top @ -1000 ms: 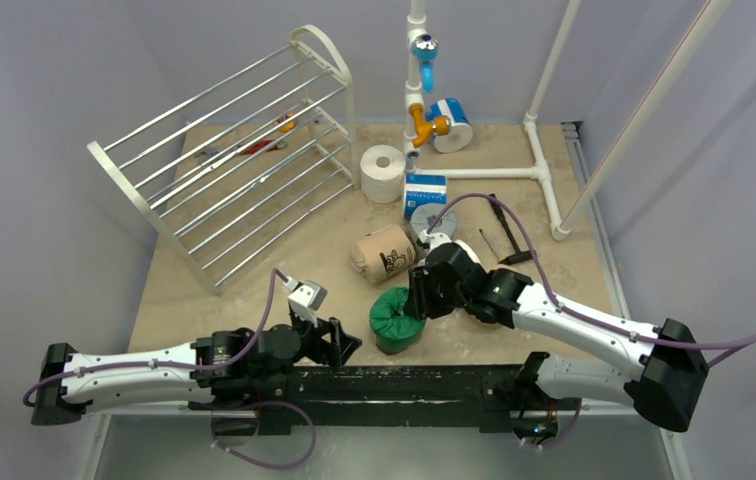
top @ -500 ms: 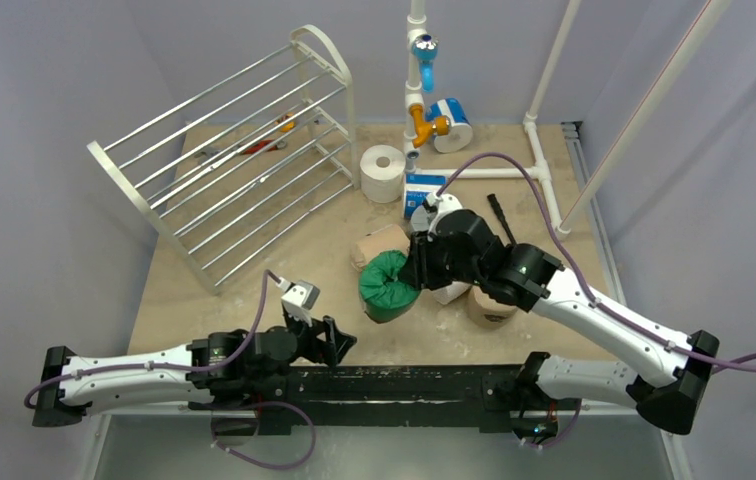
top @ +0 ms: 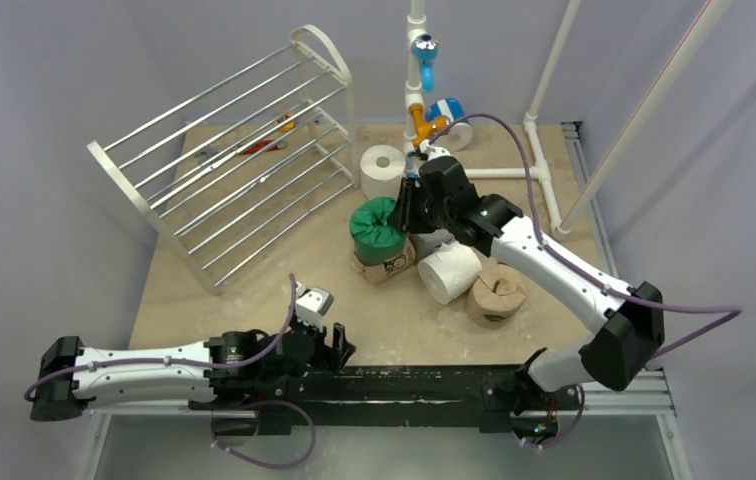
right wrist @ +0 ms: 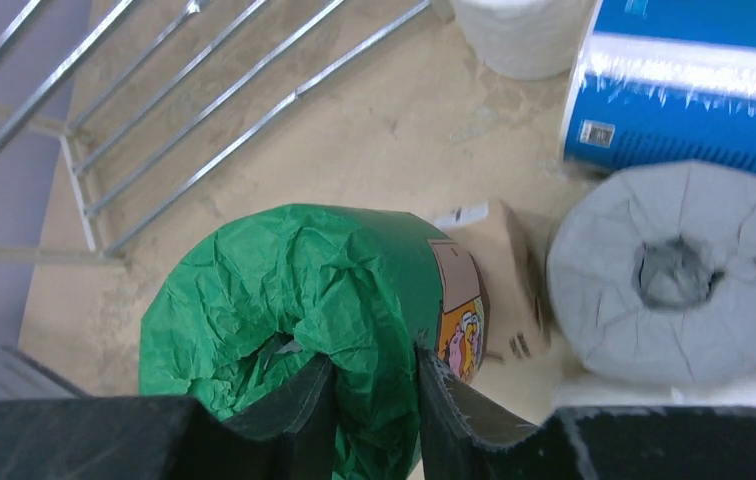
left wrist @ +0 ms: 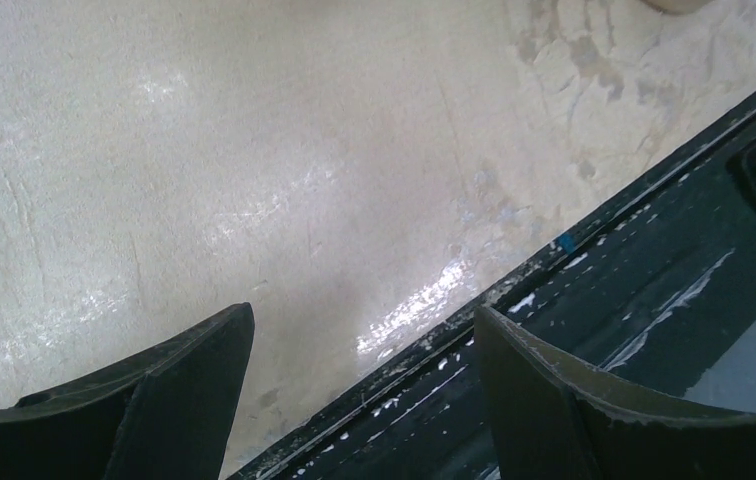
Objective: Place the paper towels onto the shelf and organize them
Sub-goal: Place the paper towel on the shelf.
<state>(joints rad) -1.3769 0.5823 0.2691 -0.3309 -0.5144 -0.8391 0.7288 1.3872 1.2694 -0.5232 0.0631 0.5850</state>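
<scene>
My right gripper (top: pixel 403 213) (right wrist: pixel 372 362) is shut on the wall of a green-wrapped paper towel roll (top: pixel 375 229) (right wrist: pixel 304 310), one finger inside its core and one outside. The roll hangs above a printed tan roll (top: pixel 386 266) (right wrist: pixel 499 270). The white-framed shelf (top: pixel 222 165) with silver rods (right wrist: pixel 204 110) lies to the left of it. Around it lie a grey roll (right wrist: pixel 674 270), a blue-white pack (right wrist: pixel 689 90), white rolls (top: pixel 382 171) (top: pixel 449 272) and a tan roll (top: pixel 496 295). My left gripper (top: pixel 334 346) (left wrist: pixel 364 320) is open and holds nothing, low over the table's near edge.
A white pipe frame (top: pixel 416 90) with blue and orange fittings stands at the back, and another blue-white roll (top: pixel 451 110) lies behind it. Small orange-handled tools (top: pixel 276 130) lie under the shelf. A black rail (top: pixel 404 385) (left wrist: pixel 654 270) runs along the near edge.
The right arm has lifted the green roll from near the front and carried it back and left, closer to the shelf, uncovering a white and a tan roll. The left arm shifted slightly.
</scene>
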